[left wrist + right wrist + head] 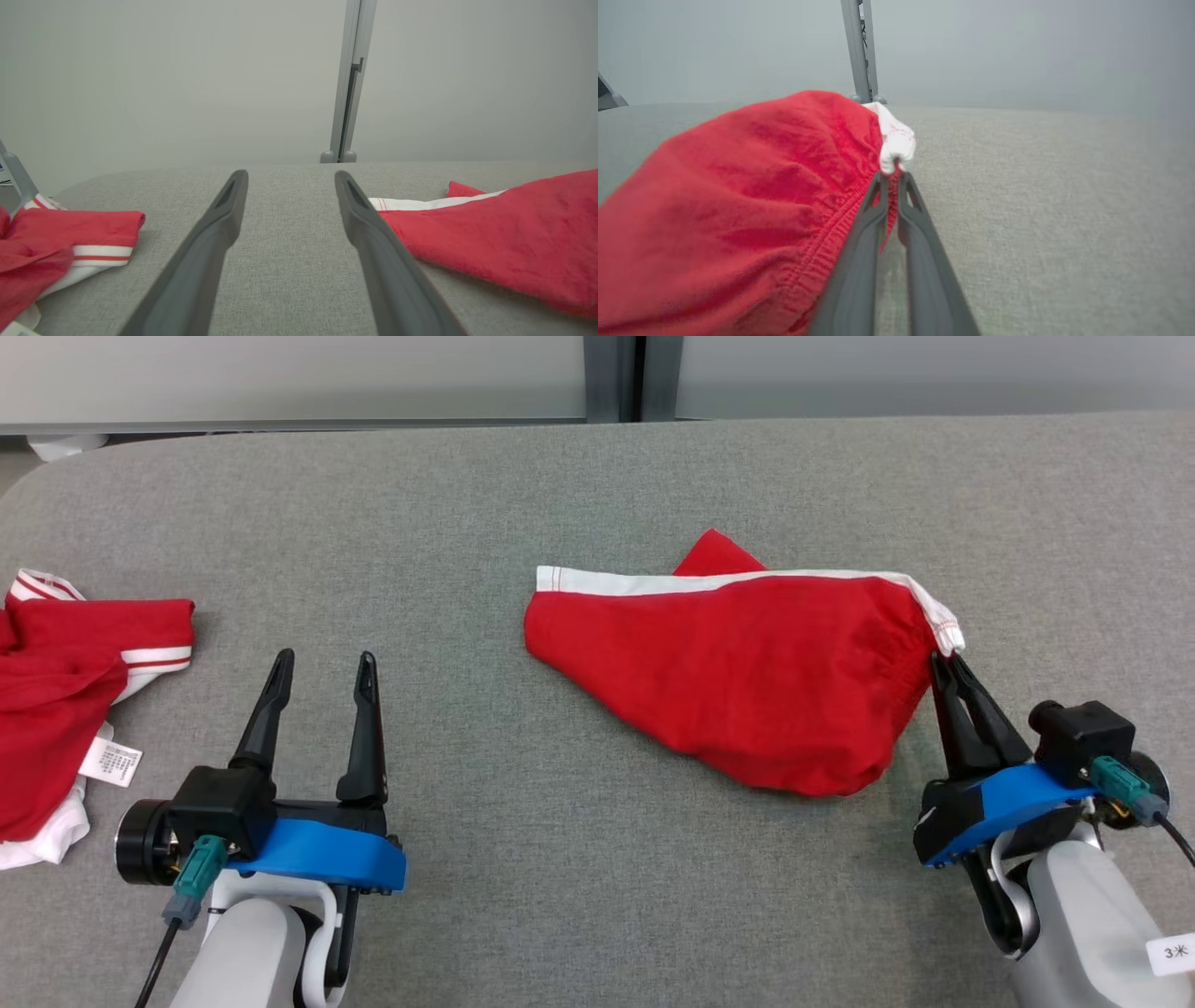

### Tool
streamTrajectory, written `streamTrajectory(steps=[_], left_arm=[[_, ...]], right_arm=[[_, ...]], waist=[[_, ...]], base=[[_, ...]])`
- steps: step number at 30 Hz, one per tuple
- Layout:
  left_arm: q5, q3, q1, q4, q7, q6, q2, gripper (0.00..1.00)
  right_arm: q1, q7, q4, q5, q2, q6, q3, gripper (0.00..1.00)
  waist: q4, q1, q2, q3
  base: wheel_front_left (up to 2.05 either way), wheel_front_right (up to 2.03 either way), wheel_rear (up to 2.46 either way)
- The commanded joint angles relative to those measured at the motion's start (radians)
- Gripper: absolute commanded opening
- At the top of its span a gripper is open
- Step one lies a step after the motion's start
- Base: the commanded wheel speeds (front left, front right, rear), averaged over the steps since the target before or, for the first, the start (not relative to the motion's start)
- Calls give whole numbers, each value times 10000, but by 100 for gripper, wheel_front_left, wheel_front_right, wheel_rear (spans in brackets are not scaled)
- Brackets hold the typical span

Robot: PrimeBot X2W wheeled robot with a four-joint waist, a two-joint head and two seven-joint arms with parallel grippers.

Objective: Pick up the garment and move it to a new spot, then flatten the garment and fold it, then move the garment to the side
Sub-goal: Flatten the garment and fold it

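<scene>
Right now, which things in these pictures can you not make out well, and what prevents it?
1. Second garment, head view: cut off by the left edge, so its full shape is unknown.
2. Its label, head view: print too small to read.
3. Red garment, right wrist view: runs off the left and bottom edges; the right gripper covers the pinched hem.
4. Forearm sticker, head view: cut by the right edge.

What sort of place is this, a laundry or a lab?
Likely a lab or office workroom: grey fabric-covered table, plain wall panels with a metal post behind, a red garment laid out.
</scene>
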Motion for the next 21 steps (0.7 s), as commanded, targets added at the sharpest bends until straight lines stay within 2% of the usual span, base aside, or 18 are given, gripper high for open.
streamTrajectory(steps=[1, 7, 13, 17, 21], left_arm=[[78, 56, 37, -23, -44, 17, 0, 100], [117, 158, 186, -64, -44, 54, -38, 100], [158, 219, 227, -53, -44, 20, -50, 100], [159, 207, 237, 14, -45, -31, -72, 100], [152, 159, 260, 109, -45, -61, -132, 100]], right_arm=[[30, -101, -262, -162, -77, 1, 105, 0], [970, -141, -2026, -463, -88, 1, 1101, 0], [2192, 700, -3364, -274, -276, 1, 2389, 0], [3019, 1327, -3767, 153, -274, 1, 2897, 0], [3673, 1602, -3675, 564, -107, 1, 2901, 0]], waist=[[-50, 0, -2, -50], [-218, 0, -2, -226], [-321, 0, -2, -327], [-325, 0, -2, -414], [-257, 0, -2, -494]], base=[[0, 0, 0], [0, 0, 0], [0, 0, 0], [0, 0, 0], [0, 0, 0]])
